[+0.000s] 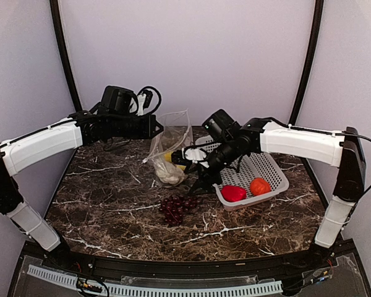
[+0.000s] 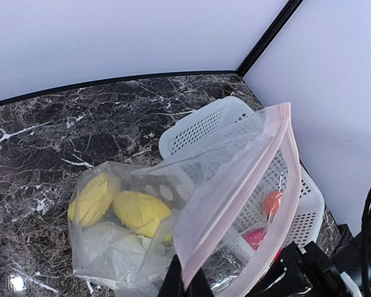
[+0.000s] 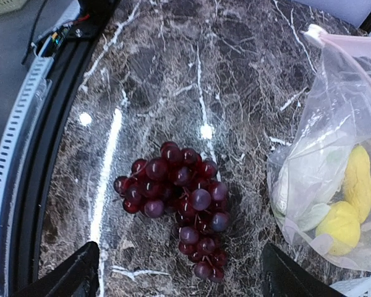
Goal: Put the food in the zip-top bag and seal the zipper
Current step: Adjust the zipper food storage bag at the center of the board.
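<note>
Right wrist, not left: grape bunch (image 3: 176,207)

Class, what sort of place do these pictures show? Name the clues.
Probably a robot lab booth, not a kitchen: two robot arms bolted at a marble-patterned table, plain walls closing it in, and toy grapes near a clear bag.
</note>
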